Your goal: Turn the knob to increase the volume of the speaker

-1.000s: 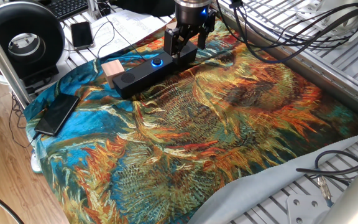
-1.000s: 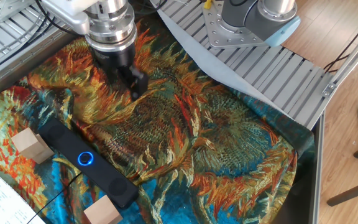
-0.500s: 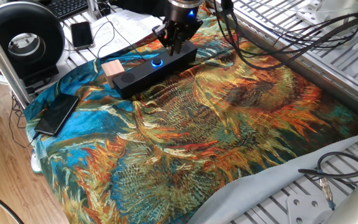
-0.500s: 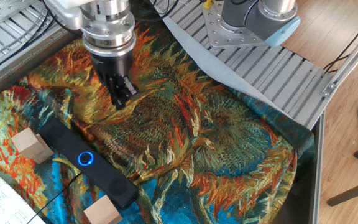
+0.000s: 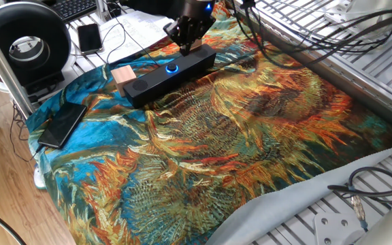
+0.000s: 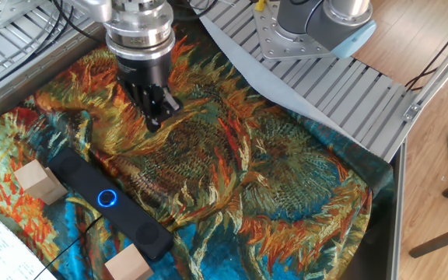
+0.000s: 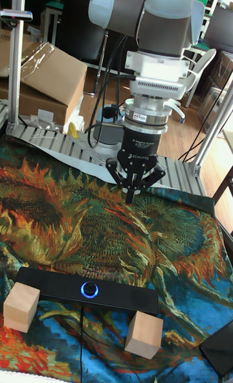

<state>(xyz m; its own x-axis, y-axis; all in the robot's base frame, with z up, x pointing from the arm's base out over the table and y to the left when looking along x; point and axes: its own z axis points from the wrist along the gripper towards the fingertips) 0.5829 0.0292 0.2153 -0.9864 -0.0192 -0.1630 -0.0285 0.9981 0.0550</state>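
1. The black two-finger claw [image 7: 132, 194] is hanging in the air above the sunflower-print cloth [image 6: 271, 179] covering the table, its fingers pinched together at the tips and gripping nothing.
2. The long black bar speaker [image 7: 87, 291] is lying flat on the cloth near one edge of the table, flanked by two pale wooden blocks [image 7: 144, 335], one at each end.
3. The small round black knob ringed in glowing blue [image 7: 90, 289] is sitting in the middle of the speaker's top face, untouched; the claw is hovering well apart from it.
4. Judging the step in hand: the claw is needing to part its fingers, centre over the blue ring and come straight down.
5. Gripping lightly and evenly is looking wise, so the twist is turning the knob, not dragging the speaker.
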